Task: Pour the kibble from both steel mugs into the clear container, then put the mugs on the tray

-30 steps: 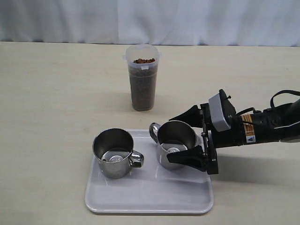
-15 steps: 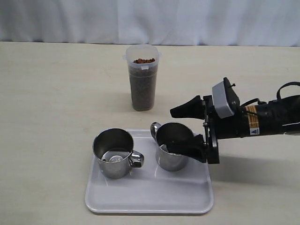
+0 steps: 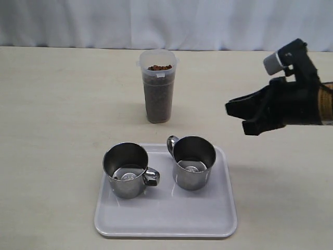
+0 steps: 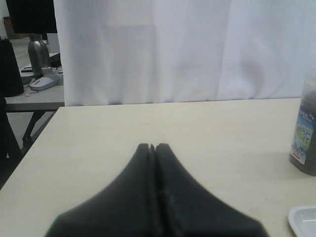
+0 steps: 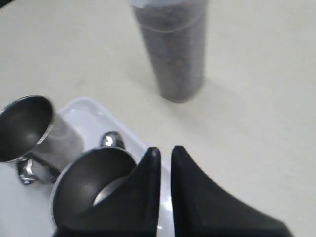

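Left steel mug (image 3: 127, 170) and right steel mug (image 3: 193, 162) are parked empty on the tray (image 3: 166, 221) at the near side of the worktop (image 3: 62, 104). The kibble (image 3: 159, 96) is seen inside the clear container (image 3: 158, 57) further back. The right gripper (image 3: 237, 117) is held off to the right, fingers a sliver apart, nothing gripped. The left gripper (image 4: 152, 146) is pressed together.

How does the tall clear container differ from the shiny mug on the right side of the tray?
The clear container is taller and narrower than the right mug. The container is translucent; the mug is shiny steel with a loop handle. The container is nearly full of kibble, while the mug is empty. The container stands on the table, the mug on the tray. Both are upright and open-topped.
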